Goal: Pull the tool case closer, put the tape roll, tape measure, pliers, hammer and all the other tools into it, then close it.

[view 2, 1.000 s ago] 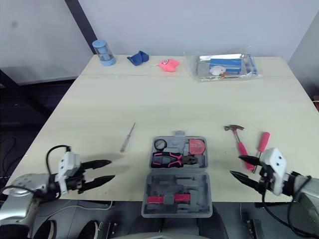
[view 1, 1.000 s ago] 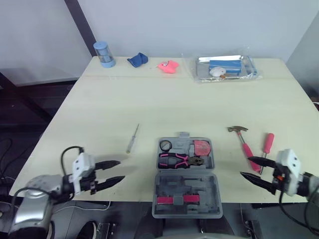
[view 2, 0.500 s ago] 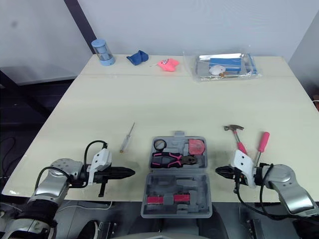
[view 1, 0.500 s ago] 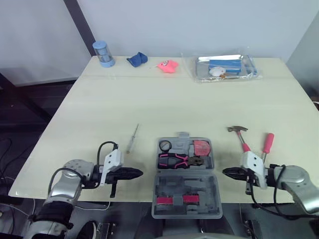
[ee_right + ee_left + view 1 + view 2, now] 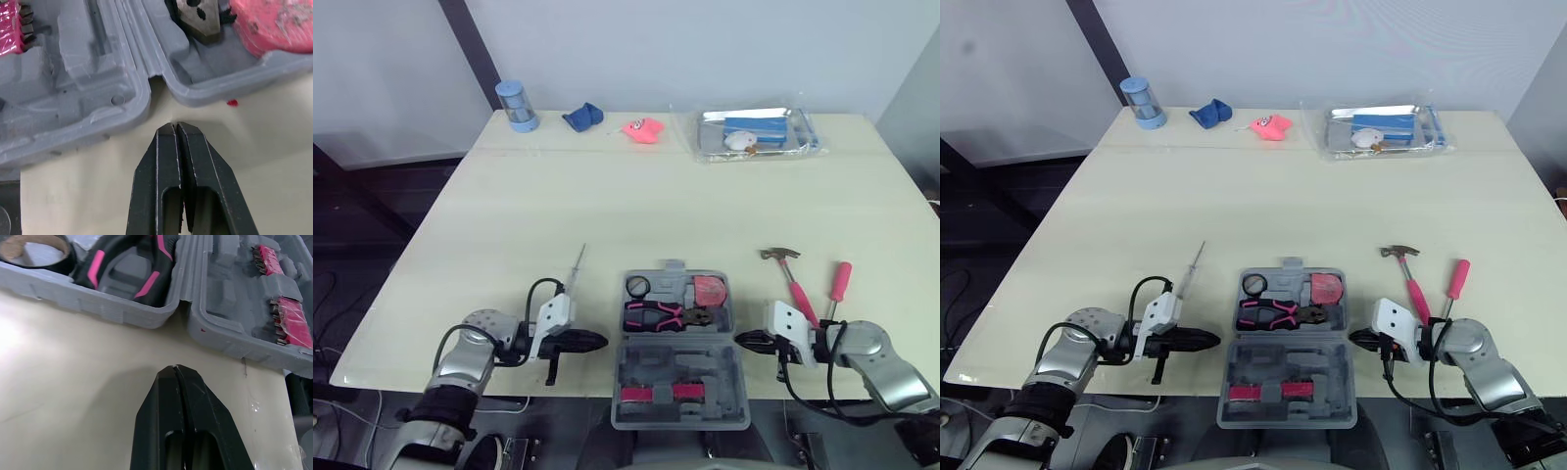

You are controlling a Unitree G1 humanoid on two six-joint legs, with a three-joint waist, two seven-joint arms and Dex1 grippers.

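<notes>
The grey tool case (image 5: 705, 362) lies open at the table's front middle. Its far half holds the tape roll (image 5: 638, 286), the pink-handled pliers (image 5: 661, 315) and the red tape measure (image 5: 710, 290). Pink bit strips (image 5: 293, 320) sit in the near half. To the right of the case lie the hammer (image 5: 790, 279) and a pink screwdriver (image 5: 839, 286). A thin screwdriver (image 5: 574, 271) lies to its left. My left gripper (image 5: 597, 341) is shut, its tip just short of the case's left hinge side (image 5: 183, 313). My right gripper (image 5: 741, 340) is shut, its tip close to the right hinge side (image 5: 156, 81).
Along the far edge stand a blue cylinder (image 5: 517, 106), a blue cloth (image 5: 582, 117), a pink toy (image 5: 643, 130) and a clear plastic package (image 5: 759, 132). The case's near half overhangs the table's front edge.
Both grippers have gone from open to shut. Each has moved inward along the front of the table to the sides of the case.
</notes>
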